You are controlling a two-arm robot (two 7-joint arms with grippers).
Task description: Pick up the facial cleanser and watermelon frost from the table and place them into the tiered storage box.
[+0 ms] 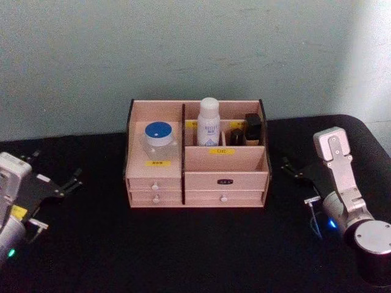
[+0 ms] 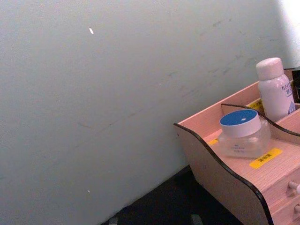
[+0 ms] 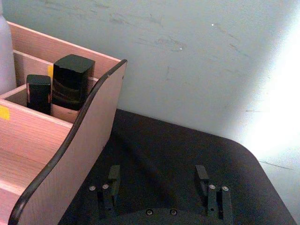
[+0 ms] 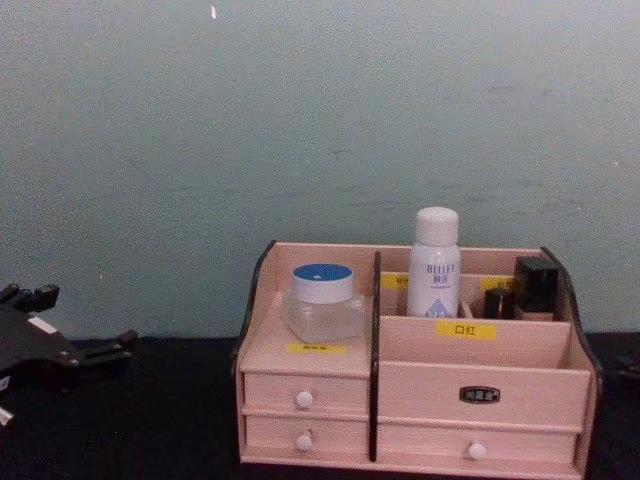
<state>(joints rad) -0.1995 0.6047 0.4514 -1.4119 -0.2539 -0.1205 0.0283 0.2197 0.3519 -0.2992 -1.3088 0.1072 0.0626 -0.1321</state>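
Black tabletop point(image 1: 195, 250) against a pale teal wall, with the box point(image 1: 195, 180) standing centred at the back edge. Both items look already stowed: a clear jar with a blue lid point(image 1: 159, 141) sits on the left upper shelf over the small drawers, and a white bottle point(image 1: 208, 122) stands upright in a rear compartment just right of the dark divider, long axis vertical. Which one is the cleanser and which the watermelon frost, cannot tell from the labels. Two dark cases point(image 3: 61, 86) fill the far right rear slot. Left gripper point(image 1: 72, 181) hovers low over the table well left of the box, fingers spread, holding nothing; jar is the nearer item to it, lying to its right and higher. Right gripper point(image 3: 157, 180) hovers over the table just beside the box's right wall, jaws wide apart and empty; bottle lies to its left past the dark cases. Judgement: placement looks done, no item left on the table to reach for.
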